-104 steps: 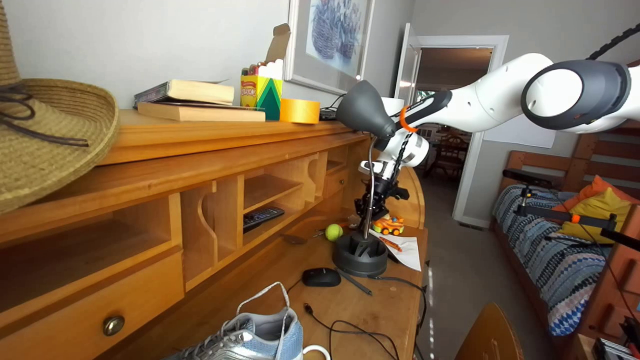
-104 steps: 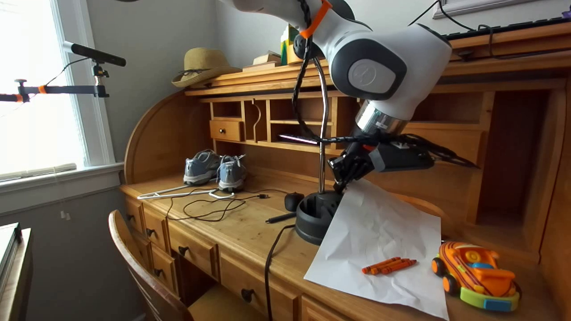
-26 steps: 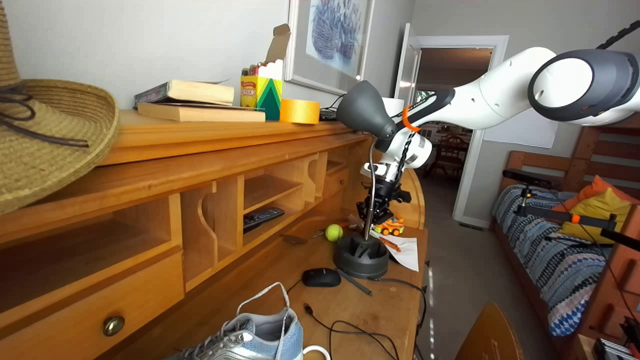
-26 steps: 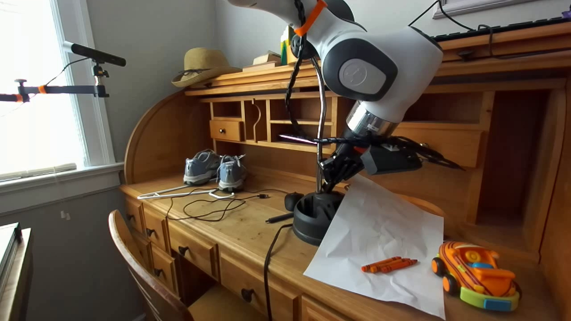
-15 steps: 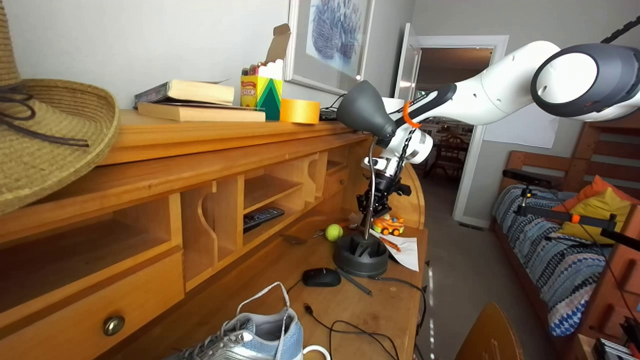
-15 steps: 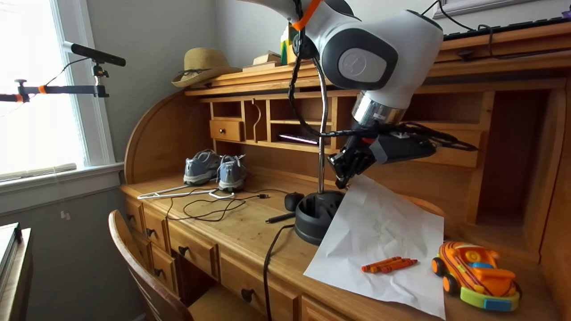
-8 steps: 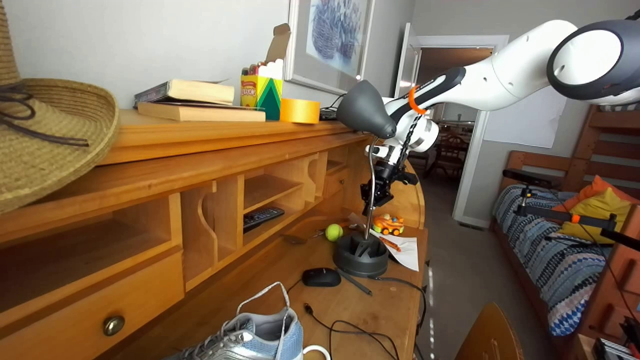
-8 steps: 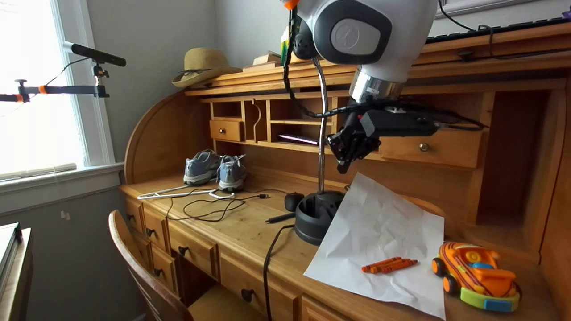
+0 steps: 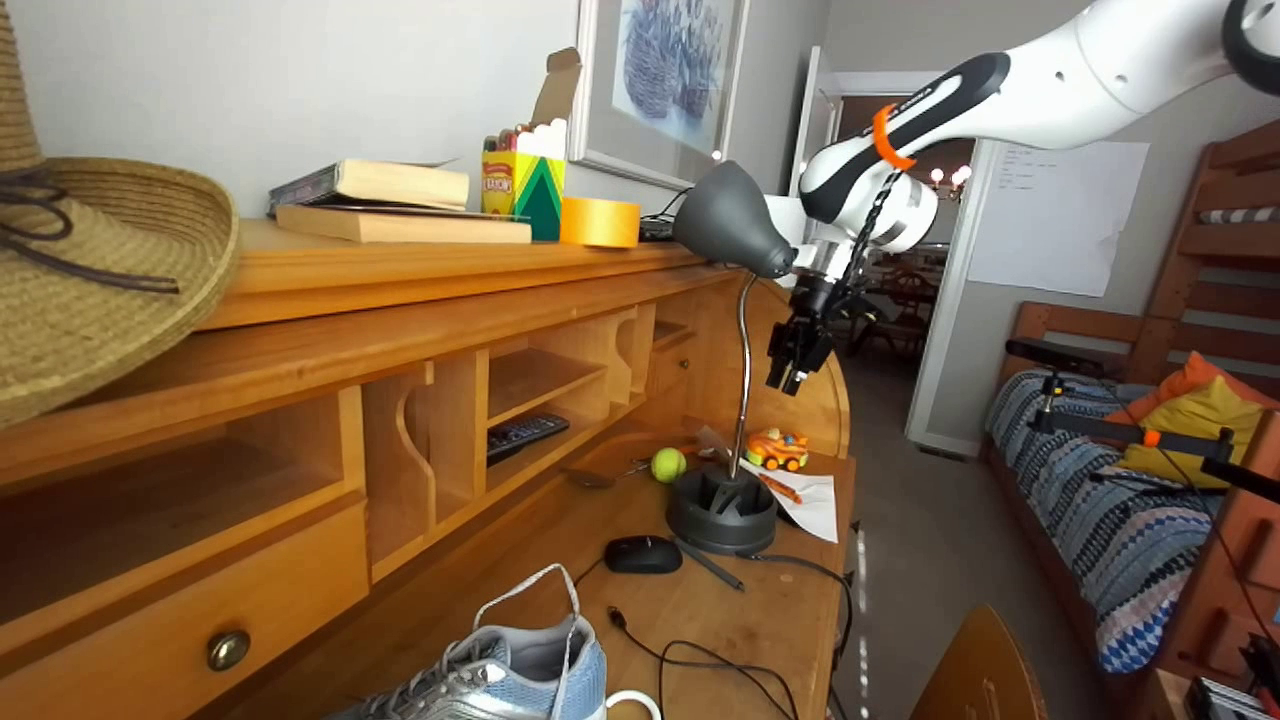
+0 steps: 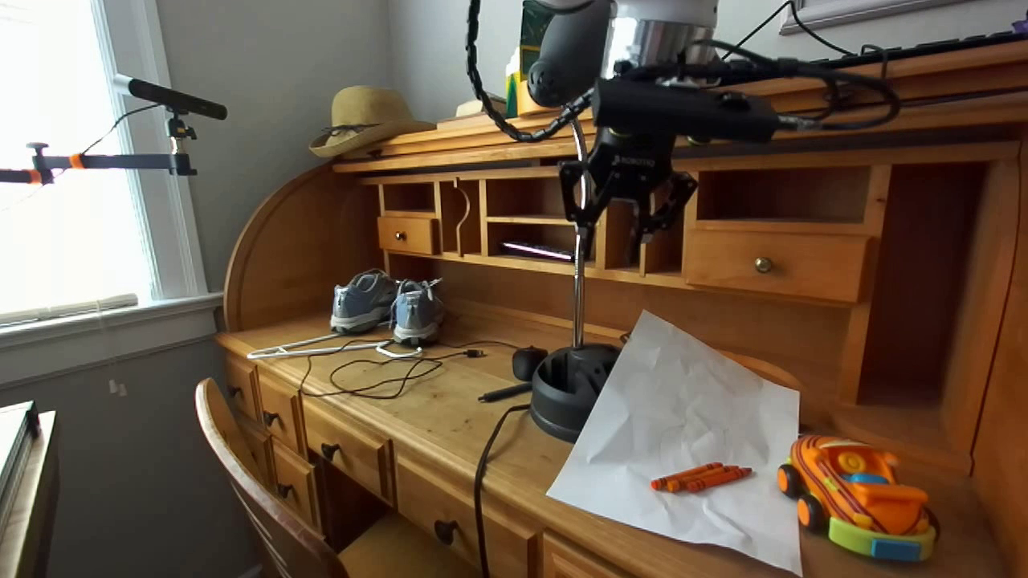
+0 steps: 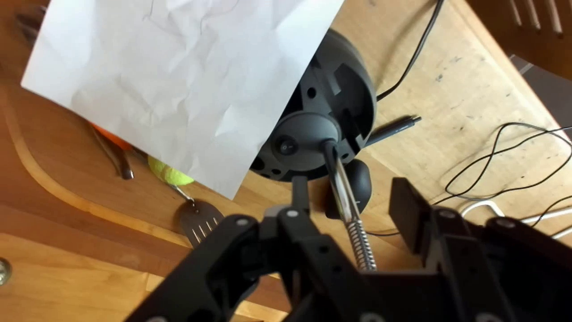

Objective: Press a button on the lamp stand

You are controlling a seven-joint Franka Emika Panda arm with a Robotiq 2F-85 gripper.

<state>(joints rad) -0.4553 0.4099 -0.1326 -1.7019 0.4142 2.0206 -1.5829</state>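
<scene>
The lamp stand has a round black base (image 10: 562,401) on the desk and a thin, shiny metal stem (image 9: 743,380). A dark grey shade (image 9: 732,222) tops it. In the wrist view, a small round black button (image 11: 286,146) marked like a rocker switch sits on the base's raised middle. My gripper (image 10: 610,243) hangs high above the base, near the upper stem, fingers downward. Its fingers (image 11: 300,192) stand apart, open and holding nothing. The stem shows through the gap in the wrist view, but an exterior view has the gripper (image 9: 785,384) beside it, clear of it.
White crumpled paper (image 10: 683,425) overlaps the base's edge, with orange crayons (image 10: 700,478) on it. An orange toy car (image 10: 859,490) stands nearby. A black mouse (image 9: 643,554), pen (image 11: 393,129), tennis ball (image 9: 668,464) and cables surround the base. The hutch shelves (image 10: 803,193) rise behind.
My gripper has risen well away from the lamp base, where it was low beside the stem. Its jaws have gone from shut to open. The lamp stays in place.
</scene>
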